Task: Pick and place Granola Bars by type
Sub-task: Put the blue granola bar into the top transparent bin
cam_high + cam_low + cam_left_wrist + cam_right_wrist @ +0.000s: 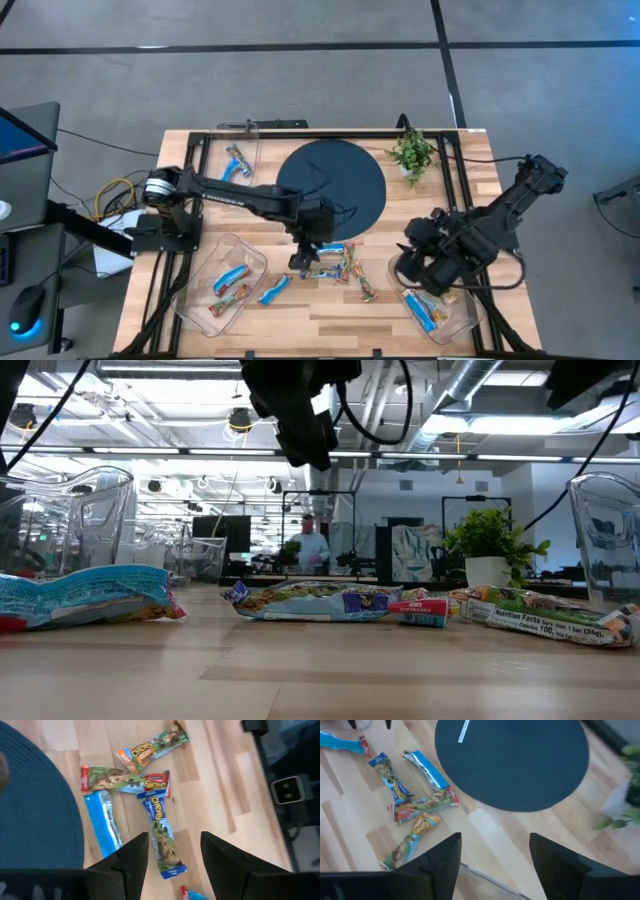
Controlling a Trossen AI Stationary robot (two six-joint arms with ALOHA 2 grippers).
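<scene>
Granola Bars (335, 262): loose cluster of mixed wrappers on the bench (330, 310), just off the rim of the dark round mat (335, 185); others already lie in the clear trays (222, 282).

Left claw (172, 857): part open, empty, hovering above a blue-ended chewy bar (164, 840) that touches a plain blue bar (104, 822) and overlaps a red-ended bar (112, 777).

Right claw (495, 855): open, empty, apparently poised over the right-hand tray (440, 312), though that view is partly blocked.

Risk: bars touch and overlap; a descent off-centre may pinch two types together or drag neighbours, and slick wrappers could slip.
</scene>
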